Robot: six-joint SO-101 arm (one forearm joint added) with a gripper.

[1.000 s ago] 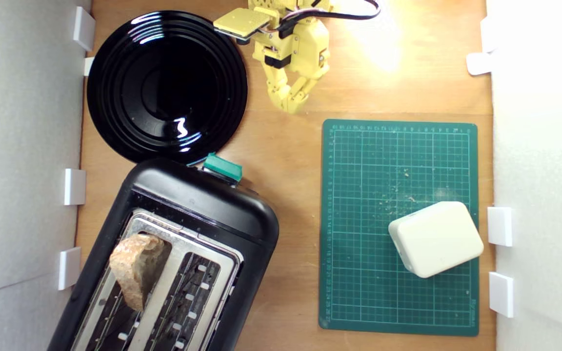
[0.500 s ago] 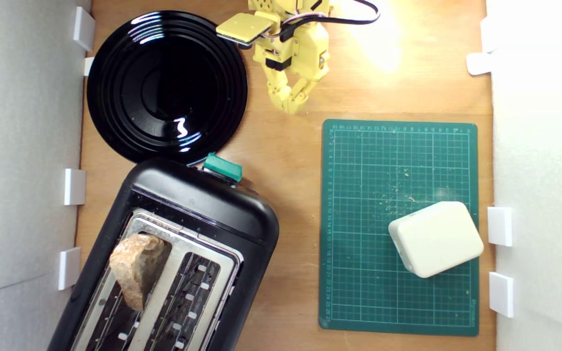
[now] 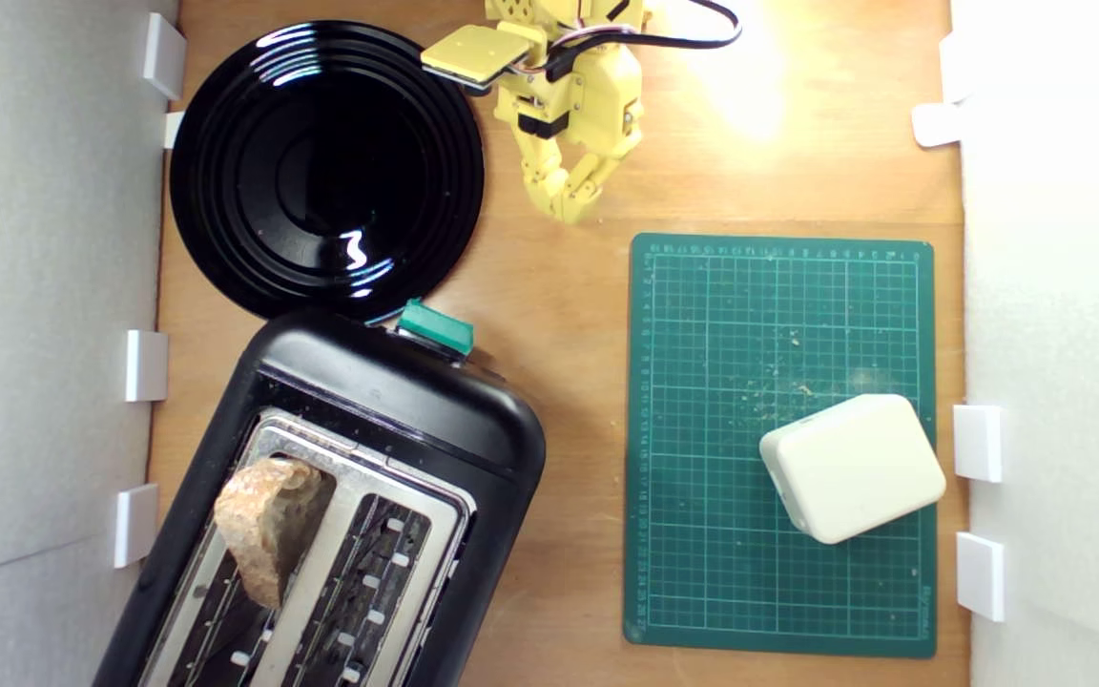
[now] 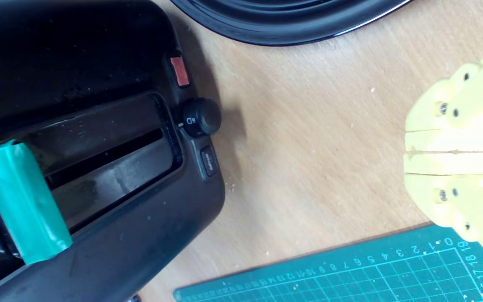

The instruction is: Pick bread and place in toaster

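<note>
There was one bread (image 3: 268, 530) slice, one toaster (image 3: 387, 401) with two slots, one black plate (image 3: 325, 167), one green cutting mat (image 3: 702, 534), one white block (image 3: 853, 468) and six white brackets (image 3: 146, 365).

The wooden table (image 3: 559, 382) carries the toaster (image 3: 387, 401), black plate (image 3: 325, 167) and green cutting mat (image 3: 702, 429).

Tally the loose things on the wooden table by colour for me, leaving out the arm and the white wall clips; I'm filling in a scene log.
Black: 2, the toaster and the plate
Green: 1, the cutting mat
White: 1, the rounded block
Brown and pale: 1, the bread, standing in a toaster slot
Total: 5
</note>
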